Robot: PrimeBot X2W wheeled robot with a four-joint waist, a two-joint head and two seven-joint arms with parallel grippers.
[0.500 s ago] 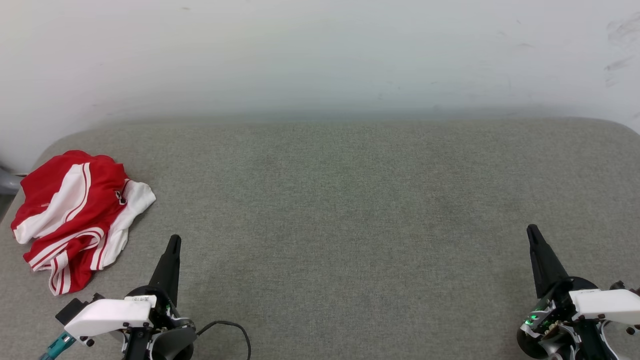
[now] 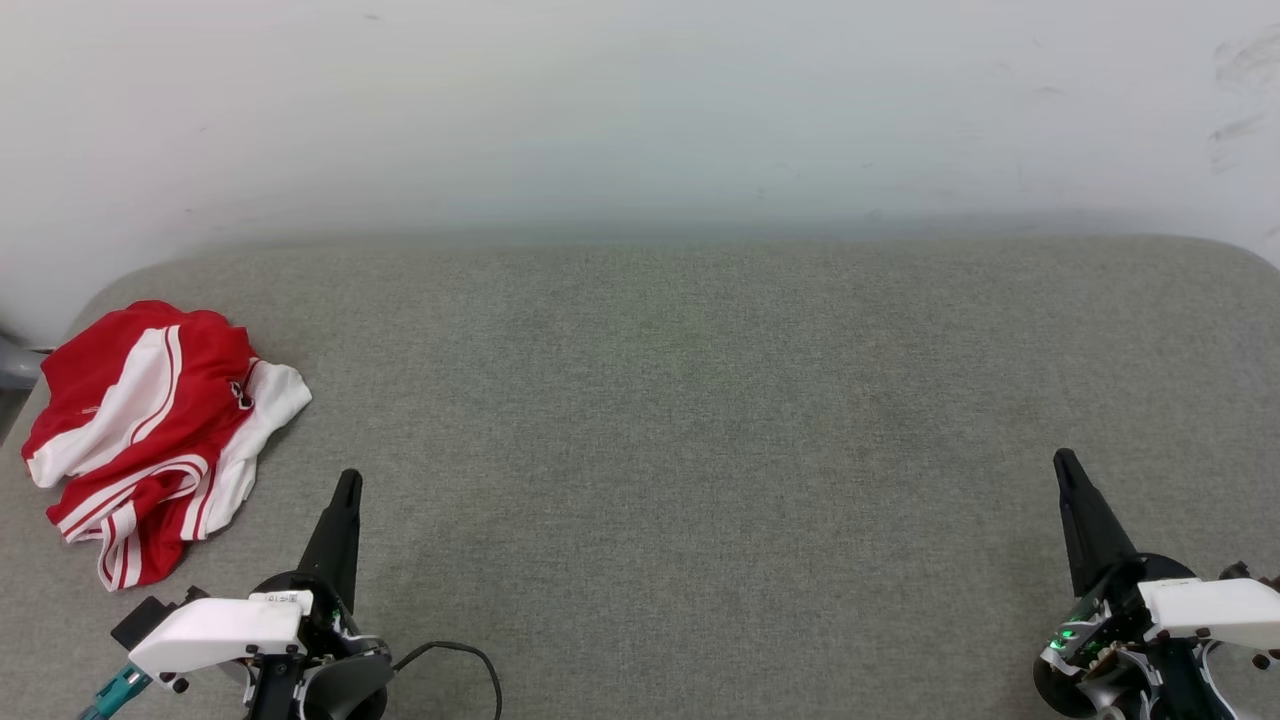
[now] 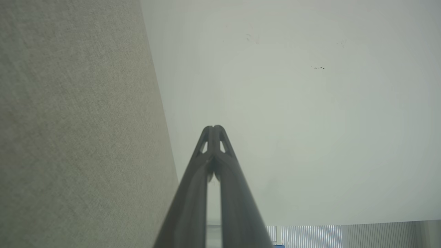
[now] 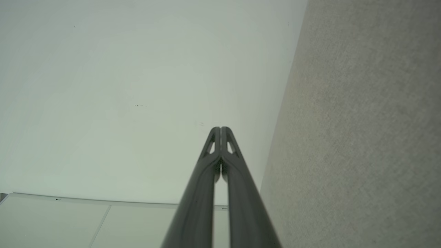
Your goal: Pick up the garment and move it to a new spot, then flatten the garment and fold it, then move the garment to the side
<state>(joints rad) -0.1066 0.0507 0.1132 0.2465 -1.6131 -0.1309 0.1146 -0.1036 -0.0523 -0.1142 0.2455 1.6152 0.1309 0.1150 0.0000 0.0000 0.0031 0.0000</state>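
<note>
The garment [image 2: 150, 430], a red jersey with white sleeves and striped trim, lies crumpled at the far left of the grey padded surface [image 2: 680, 420]. My left gripper [image 2: 348, 482] hovers low at the front left, just right of the garment and apart from it, fingers pressed together and empty. My right gripper [image 2: 1063, 462] sits at the front right, far from the garment, also shut with nothing held. In the left wrist view the left gripper [image 3: 214, 128] points along the surface toward the wall; in the right wrist view the right gripper [image 4: 220, 128] does the same.
A pale wall [image 2: 640, 110] rises behind the surface. The surface's left edge [image 2: 20, 420] runs close beside the garment. A black cable [image 2: 460, 655] loops by my left wrist. Wide bare fabric stretches between the two grippers.
</note>
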